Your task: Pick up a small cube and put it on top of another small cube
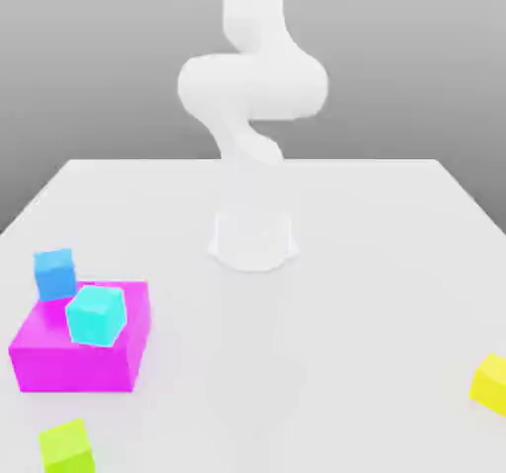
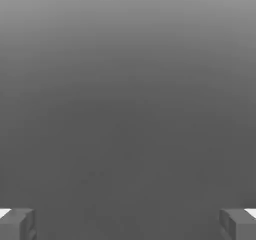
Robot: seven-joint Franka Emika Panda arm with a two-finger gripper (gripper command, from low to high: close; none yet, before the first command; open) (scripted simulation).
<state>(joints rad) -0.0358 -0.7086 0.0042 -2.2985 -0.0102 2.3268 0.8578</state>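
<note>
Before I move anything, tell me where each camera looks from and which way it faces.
Exterior view: off the arm, facing the white arm across the pale table and looking down on it; the arm's base and lower links show.
Hand view: on the hand, looking out past the open gripper at a plain grey expanse; both fingertips show at the picture's edge.
Shared: no cube or block that I can match between the two; only the robot itself, in different parts.

Lime cube (image 1: 67, 448), yellow cube (image 1: 491, 385) and arm (image 1: 254, 86) are cropped.
</note>
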